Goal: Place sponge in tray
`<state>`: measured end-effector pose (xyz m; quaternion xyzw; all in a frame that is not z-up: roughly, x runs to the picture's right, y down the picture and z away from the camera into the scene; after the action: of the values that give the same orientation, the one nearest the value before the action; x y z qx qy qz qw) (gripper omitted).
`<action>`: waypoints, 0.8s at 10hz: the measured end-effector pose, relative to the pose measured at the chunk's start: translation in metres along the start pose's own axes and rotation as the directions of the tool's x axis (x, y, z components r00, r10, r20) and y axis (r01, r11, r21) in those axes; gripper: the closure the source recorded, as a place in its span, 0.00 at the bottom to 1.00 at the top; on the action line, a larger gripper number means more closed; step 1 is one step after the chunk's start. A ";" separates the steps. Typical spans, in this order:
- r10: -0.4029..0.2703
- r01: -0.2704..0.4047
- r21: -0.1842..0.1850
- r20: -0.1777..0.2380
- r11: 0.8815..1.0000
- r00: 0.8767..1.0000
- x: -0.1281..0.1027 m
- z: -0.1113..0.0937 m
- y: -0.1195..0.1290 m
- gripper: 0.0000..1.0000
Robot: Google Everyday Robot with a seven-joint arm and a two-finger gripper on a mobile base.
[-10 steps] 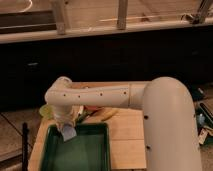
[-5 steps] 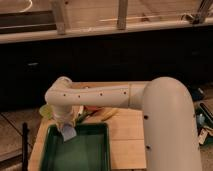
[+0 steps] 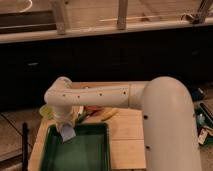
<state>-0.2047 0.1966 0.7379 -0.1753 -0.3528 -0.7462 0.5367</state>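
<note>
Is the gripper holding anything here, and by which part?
The sponge is under the gripper over the tray, just let go, with the jaws opening wide around it.

Dim, warm-toned scene. The brightest band lies high and far behind the jaws. Below it is a broad, near-black strip. Light falls from above: the white arm (image 3: 100, 94) is lit on top and shaded underneath. The gripper (image 3: 64, 126) hangs over the tray's (image 3: 87, 152) far left corner, in that shade. Soft shadow on the counter (image 3: 127, 135) to the right of the jaws. No glare.

pale blue sponge (image 3: 68, 132) is tilted at the gripper (image 3: 65, 126), over the dark green tray's (image 3: 102, 150) far-left corner.
</note>
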 end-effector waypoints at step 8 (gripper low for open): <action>-0.007 0.007 -0.005 0.006 1.000 1.000 0.000 0.000 0.000 0.20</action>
<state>-0.2046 0.1970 0.7377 -0.1777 -0.3534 -0.7484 0.5324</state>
